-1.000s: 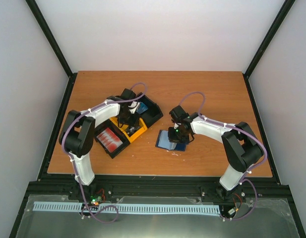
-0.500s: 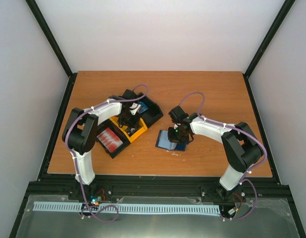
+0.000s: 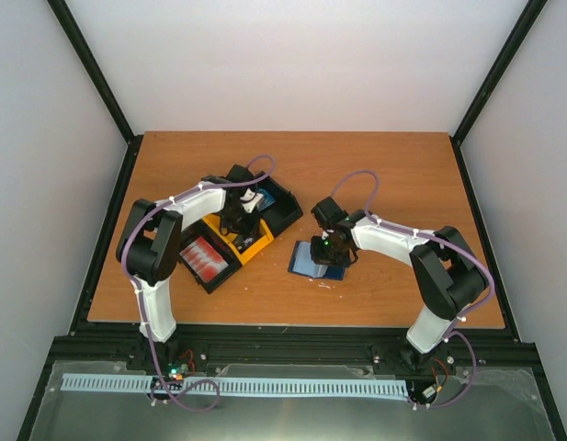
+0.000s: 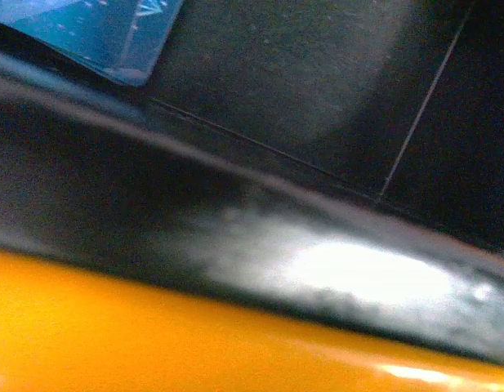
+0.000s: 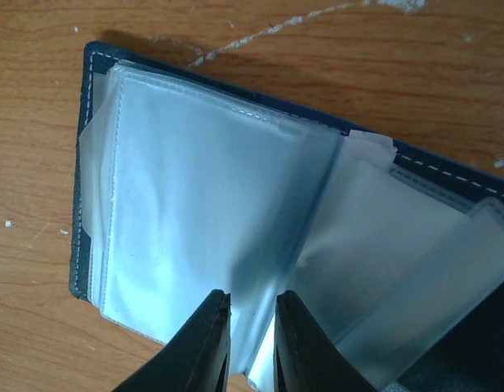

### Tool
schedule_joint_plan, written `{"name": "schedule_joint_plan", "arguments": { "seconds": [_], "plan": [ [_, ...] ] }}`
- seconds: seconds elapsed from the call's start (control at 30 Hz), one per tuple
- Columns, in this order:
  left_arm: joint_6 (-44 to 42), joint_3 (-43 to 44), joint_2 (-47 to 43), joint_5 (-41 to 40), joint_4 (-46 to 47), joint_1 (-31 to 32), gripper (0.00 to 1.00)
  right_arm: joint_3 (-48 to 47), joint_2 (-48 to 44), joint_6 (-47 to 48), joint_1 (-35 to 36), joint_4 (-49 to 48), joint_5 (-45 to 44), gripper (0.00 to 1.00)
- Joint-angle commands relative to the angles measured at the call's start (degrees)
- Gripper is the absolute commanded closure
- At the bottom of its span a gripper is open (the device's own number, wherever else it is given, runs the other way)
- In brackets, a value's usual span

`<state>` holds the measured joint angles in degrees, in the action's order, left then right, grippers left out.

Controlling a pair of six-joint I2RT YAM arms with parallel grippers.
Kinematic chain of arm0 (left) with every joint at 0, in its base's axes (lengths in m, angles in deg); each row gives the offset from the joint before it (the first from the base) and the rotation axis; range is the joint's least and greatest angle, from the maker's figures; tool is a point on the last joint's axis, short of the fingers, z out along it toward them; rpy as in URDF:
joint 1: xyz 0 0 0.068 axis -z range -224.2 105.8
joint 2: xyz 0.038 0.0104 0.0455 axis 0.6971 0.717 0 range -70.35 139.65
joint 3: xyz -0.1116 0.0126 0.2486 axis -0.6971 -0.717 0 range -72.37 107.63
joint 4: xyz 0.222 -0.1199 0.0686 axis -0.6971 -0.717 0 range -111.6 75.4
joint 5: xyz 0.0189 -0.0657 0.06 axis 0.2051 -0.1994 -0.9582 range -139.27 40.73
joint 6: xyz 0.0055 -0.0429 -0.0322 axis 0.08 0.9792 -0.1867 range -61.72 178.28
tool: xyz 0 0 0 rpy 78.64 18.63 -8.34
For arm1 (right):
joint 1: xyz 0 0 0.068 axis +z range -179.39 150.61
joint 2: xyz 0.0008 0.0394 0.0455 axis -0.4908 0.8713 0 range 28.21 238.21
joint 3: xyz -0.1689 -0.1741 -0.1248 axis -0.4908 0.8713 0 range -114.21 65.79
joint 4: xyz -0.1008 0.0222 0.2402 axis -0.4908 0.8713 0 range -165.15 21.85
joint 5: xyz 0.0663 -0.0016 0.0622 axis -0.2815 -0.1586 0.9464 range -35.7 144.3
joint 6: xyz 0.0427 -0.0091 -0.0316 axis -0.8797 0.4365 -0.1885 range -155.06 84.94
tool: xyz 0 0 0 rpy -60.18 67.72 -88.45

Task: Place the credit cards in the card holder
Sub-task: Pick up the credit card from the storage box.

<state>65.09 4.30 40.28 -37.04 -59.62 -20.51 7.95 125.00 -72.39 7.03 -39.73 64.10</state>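
The red credit cards (image 3: 202, 259) lie in a black bin at the left. The card holder (image 3: 306, 260) lies open on the table, its clear sleeves (image 5: 170, 204) facing up inside the dark blue cover. My right gripper (image 3: 333, 250) rests on it. Its jaws (image 5: 252, 306) stand nearly closed, with a fold of the clear sleeves between them. My left gripper (image 3: 239, 219) is low in the yellow bin. Its fingers do not show in the left wrist view, which is blurred and very close.
A yellow bin (image 3: 255, 243) sits between two black bins; its wall (image 4: 153, 327) fills the bottom of the left wrist view. The far black bin (image 3: 285, 209) holds a blue-green card (image 4: 96, 33). Bare wooden table (image 3: 375, 175) lies beyond and to the right.
My left arm has shifted slightly, with its gripper staying at the bins. My right arm and the card holder have not moved.
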Motion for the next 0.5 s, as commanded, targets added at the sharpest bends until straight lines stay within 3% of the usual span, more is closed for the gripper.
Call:
{"name": "schedule_joint_plan", "arguments": {
  "seconds": [0.0, 0.23, 0.47],
  "plan": [
    [-0.31, 2.13, -0.59, 3.39, -2.10, -0.13, 0.62, -0.32, -0.65, -0.48, 0.58, 0.82, -1.21, 0.82],
    [0.16, 1.78, -1.62, 2.81, -2.56, -0.13, 0.64, -0.43, -0.33, -0.21, 0.66, 0.72, -1.21, 0.82],
    [0.75, 1.71, 0.73, -7.94, -0.67, -0.13, 0.52, -0.43, 0.15, 0.19, 0.67, 0.44, -1.00, 0.82]
  ]
}}
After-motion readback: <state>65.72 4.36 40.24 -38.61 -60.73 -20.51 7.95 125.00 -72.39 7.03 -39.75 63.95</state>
